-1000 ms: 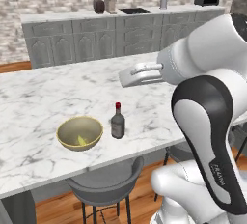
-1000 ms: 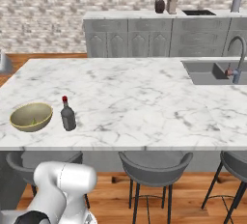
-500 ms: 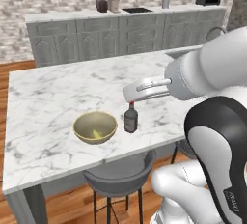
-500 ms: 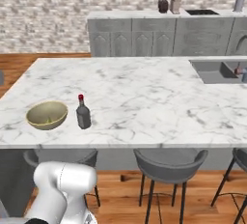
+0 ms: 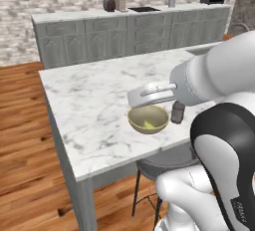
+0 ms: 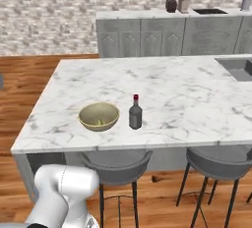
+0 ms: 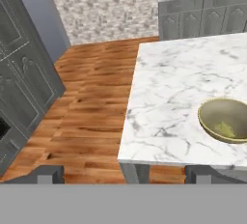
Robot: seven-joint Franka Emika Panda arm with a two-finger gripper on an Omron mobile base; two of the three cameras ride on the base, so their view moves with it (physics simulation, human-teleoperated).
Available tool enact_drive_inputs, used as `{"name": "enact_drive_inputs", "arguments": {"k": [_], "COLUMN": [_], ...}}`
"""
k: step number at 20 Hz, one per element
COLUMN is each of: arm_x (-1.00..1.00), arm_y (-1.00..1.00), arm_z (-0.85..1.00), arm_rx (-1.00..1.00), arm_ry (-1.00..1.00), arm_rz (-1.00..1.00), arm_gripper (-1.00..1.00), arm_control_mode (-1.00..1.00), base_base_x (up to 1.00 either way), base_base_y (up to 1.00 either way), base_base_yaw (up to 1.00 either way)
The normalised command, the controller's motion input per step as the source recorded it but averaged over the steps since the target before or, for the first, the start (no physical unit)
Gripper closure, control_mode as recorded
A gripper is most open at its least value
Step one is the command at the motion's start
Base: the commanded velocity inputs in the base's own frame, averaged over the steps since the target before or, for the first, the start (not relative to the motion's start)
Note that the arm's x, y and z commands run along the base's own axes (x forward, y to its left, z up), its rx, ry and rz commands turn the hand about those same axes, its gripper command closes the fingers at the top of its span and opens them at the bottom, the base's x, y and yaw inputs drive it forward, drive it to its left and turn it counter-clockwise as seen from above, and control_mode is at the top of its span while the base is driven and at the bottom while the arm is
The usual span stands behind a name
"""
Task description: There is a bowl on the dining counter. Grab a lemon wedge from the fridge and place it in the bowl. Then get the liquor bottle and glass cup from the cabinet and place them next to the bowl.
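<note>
Right base view: an olive round bowl (image 6: 99, 116) holding a yellow lemon wedge (image 5: 148, 124) sits just beside a dark liquor bottle (image 6: 135, 113) on the white marble worktop (image 6: 187, 89); jaws spread wide, empty.

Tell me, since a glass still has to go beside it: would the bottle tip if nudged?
Probably. The bottle stands upright, tall and narrow-necked on a small base. The marble counter looks smooth, so a low push might slide it toward the bowl instead.
</note>
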Motion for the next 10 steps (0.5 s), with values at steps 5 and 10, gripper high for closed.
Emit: {"name": "enact_drive_inputs", "arguments": {"k": [5, 10], "arm_x": [0.00, 0.00], "arm_y": [0.00, 0.00], "arm_z": [0.00, 0.00], "arm_rx": [0.00, 0.00], "arm_ry": [0.00, 0.00], "arm_rz": [0.00, 0.00], "arm_gripper": [-1.00, -1.00], "arm_control_mode": [1.00, 1.00], "base_base_x": [-0.01, 0.04], "base_base_y": [0.88, 0.90], "base_base_yaw": [-0.29, -0.42]}}
